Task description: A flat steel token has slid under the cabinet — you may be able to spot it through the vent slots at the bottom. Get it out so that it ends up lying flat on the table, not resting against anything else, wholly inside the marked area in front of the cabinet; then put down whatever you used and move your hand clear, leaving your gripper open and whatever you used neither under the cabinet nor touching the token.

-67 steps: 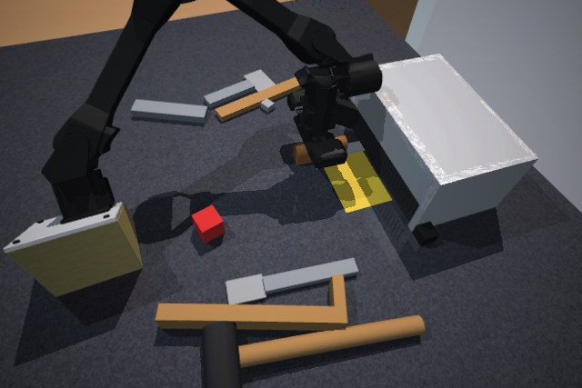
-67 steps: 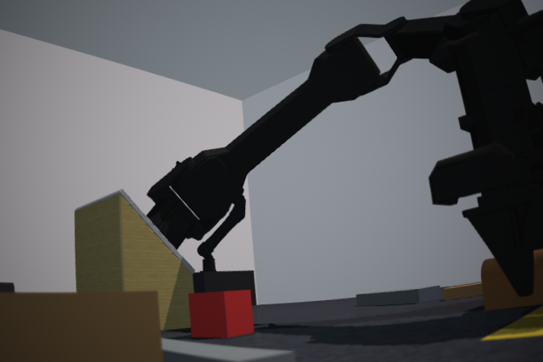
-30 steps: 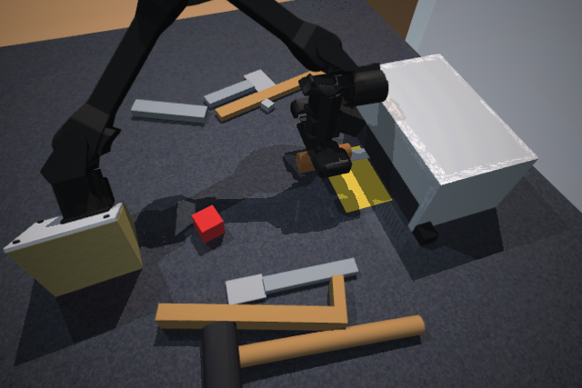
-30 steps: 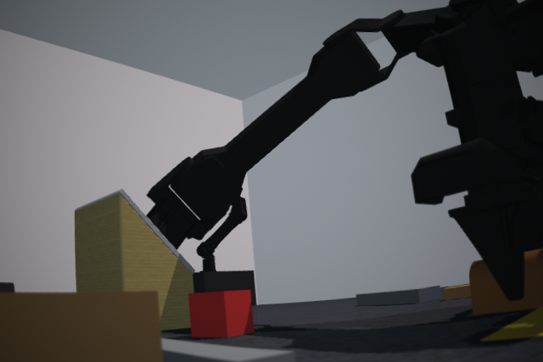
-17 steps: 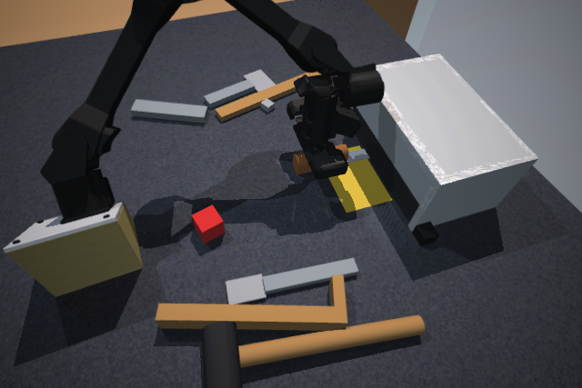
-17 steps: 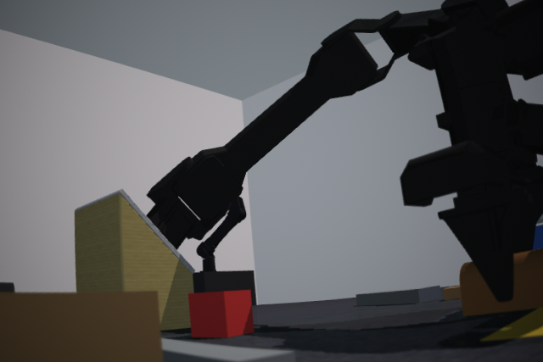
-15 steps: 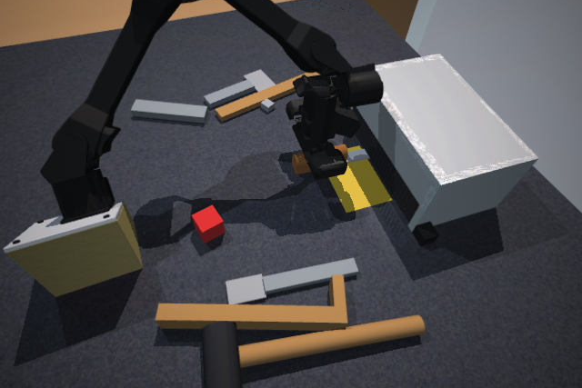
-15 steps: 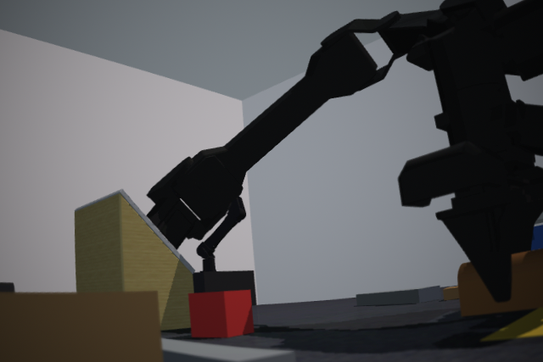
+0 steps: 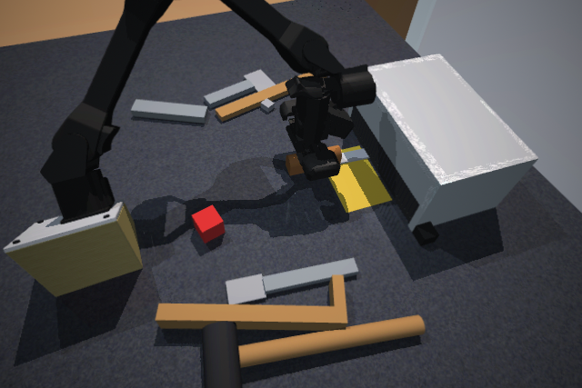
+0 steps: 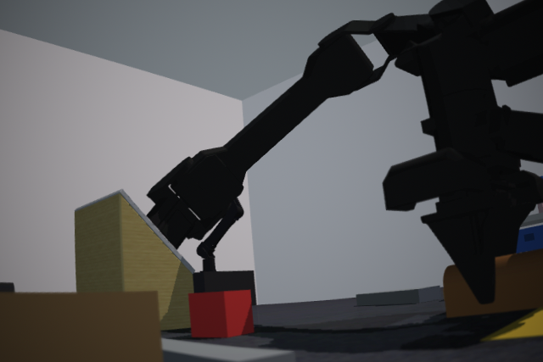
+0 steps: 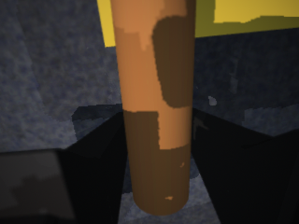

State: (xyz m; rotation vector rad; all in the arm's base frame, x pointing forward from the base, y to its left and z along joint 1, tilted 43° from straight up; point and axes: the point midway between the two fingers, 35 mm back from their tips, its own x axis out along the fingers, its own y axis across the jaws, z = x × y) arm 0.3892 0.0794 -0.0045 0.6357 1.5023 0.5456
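Observation:
My gripper [image 9: 317, 164] [image 10: 486, 292] [image 11: 154, 118] is shut on a round orange-brown handle [image 9: 294, 164] [image 10: 517, 276] [image 11: 156, 70], low over the table just outside the yellow marked area [image 9: 353, 186] [image 10: 519, 327] [image 11: 254, 10]. In the top view a flat grey bar [image 9: 358, 154] runs in line with the handle, over the far part of the yellow area, to the front of the white cabinet [image 9: 456, 115]. Whether its end is under the cabinet is hidden. The dark vent strip [image 9: 385, 160] runs along the cabinet's bottom front. I cannot make out the steel token in any view.
A red cube [image 9: 208, 223] [image 10: 219, 314] stands near the arm base. A grey bar with a plate [image 9: 307, 275], an L-shaped wooden stick [image 9: 244, 313] and a hammer [image 9: 328, 340] lie at the near side. Grey bars [image 9: 169, 110] and an orange stick [image 9: 248, 103] lie at the far side.

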